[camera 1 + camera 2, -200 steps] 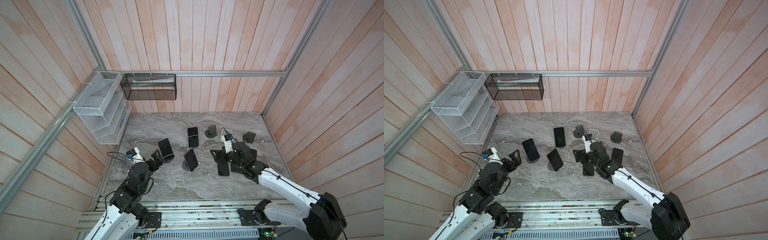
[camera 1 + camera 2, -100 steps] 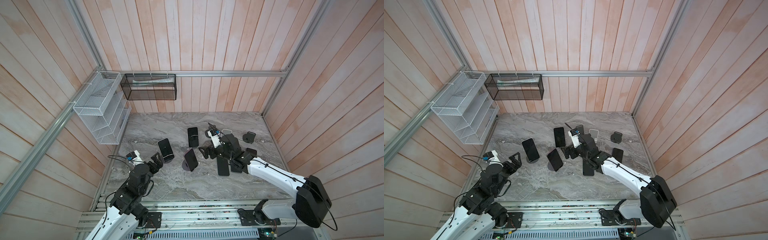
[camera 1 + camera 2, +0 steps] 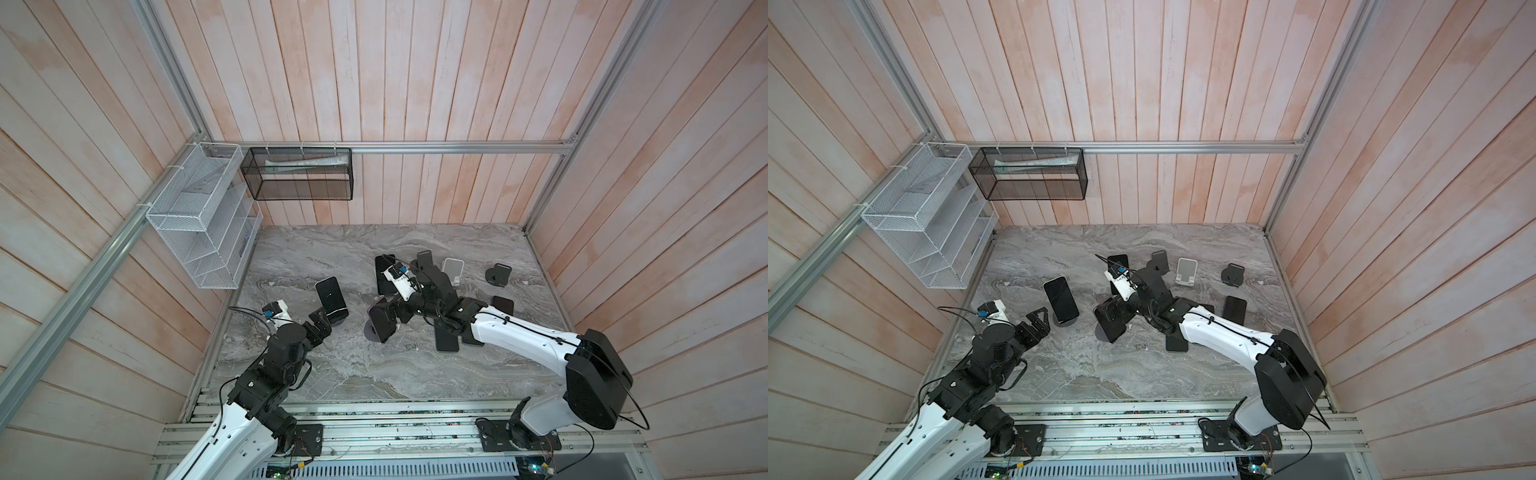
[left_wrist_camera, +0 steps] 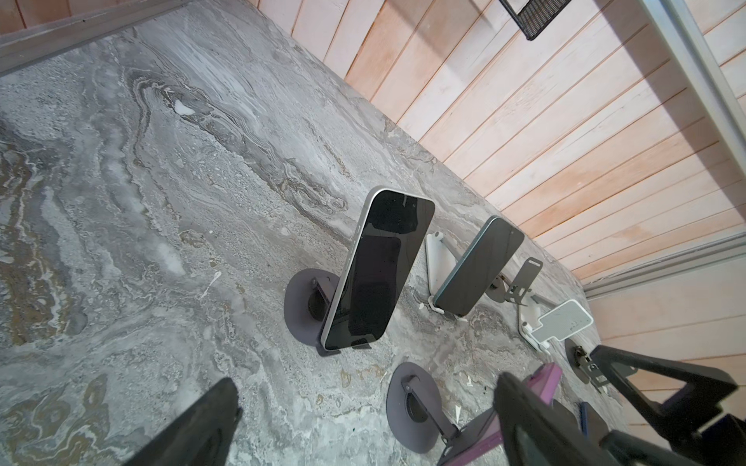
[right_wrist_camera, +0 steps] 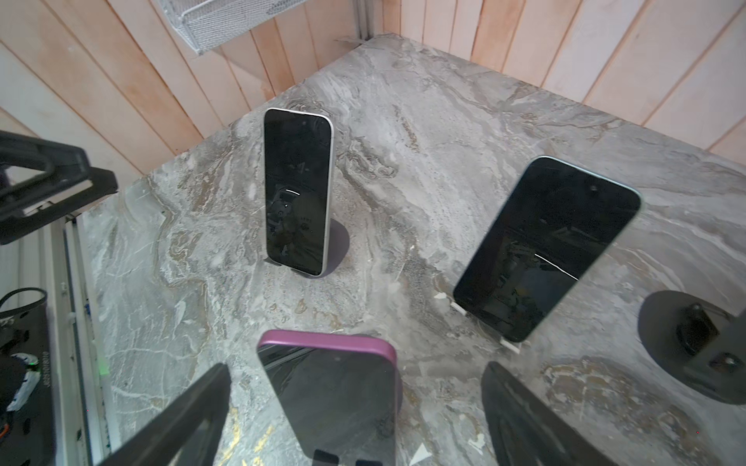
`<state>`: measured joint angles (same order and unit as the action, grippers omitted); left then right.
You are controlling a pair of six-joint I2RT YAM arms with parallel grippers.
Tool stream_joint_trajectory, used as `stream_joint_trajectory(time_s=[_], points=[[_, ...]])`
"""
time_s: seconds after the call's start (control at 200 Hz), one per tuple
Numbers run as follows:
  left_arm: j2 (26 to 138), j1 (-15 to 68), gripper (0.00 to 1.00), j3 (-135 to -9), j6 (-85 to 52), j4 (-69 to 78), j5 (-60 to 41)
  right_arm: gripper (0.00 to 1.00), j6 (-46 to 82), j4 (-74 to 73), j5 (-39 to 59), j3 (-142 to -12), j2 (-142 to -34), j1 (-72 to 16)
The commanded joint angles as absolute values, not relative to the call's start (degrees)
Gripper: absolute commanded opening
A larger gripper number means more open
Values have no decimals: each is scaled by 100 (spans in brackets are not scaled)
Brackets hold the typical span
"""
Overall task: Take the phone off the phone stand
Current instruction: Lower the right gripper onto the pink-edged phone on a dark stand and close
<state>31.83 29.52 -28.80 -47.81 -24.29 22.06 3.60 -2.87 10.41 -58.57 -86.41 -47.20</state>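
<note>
Purple-cased phone [image 3: 382, 326] propped on a round dark stand [image 3: 368, 333] at the middle of the tabletop [image 3: 332, 374] in both top views. Leans back off upright, long axis running from slightly upper left to lower right of the frame, dark screen turned toward the right arm [image 3: 519, 336]. Shows screen-off in the right wrist view [image 5: 331, 399], purple rim along its top edge.

Right arm stretched from the lower right corner up-left across the tabletop, wrist angled at the phone. Right jaws spread wide, one finger [image 5: 189, 411] on each side of the phone, neither touching it.

Left arm [image 3: 286, 345] folded at lower left. Left jaws likewise parted, gripping nothing, pointing up-right near the foot of a white-edged phone [image 3: 331, 297].
</note>
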Motion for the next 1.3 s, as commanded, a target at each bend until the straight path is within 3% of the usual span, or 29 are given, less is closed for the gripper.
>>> stream_joint_trajectory(time_s=[0.0, 1.02, 1.295], points=[[3163, 2928, 100, -2935, -4733, -2209, 2053, 98, 368, -312, 998, -6000, -8757, -4816], [3252, 2924, 100, -2935, -4484, -1951, 2004, 98, 510, -722, 88, -6113, -9458, -5298], [3237, 2927, 100, -2955, -4378, -1891, 2039, 89, 604, -755, -99, -6114, -9586, -5342]])
